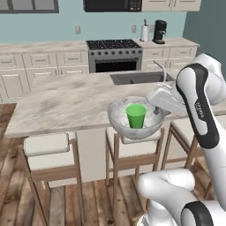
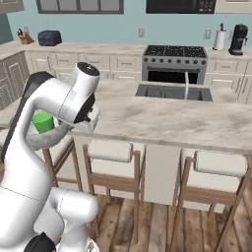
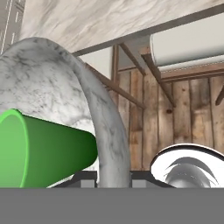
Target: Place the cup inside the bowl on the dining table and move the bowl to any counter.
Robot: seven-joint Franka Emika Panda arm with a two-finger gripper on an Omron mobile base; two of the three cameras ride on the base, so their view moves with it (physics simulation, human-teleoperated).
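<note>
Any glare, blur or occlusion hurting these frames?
Left base view: flat even light, no glare, cup crisp inside the bowl. Right base view: the arm hides most of the bowl. Hand view: close-up stretches the bowl rim, which sits between the jaws; stool behind stays sharp.

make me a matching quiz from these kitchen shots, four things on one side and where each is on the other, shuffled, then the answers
Things:
1. small bright green tapered cup
2. wide pale grey speckled bowl
3. black coffee maker
4. dark toaster

Places:
A. clamped at its rim by the gripper, held out past the island edge above a stool
B. back counter, right of the stove
C. standing inside the bowl
D. back counter, far left corner

Pairs: 1-C, 2-A, 3-B, 4-D
</note>
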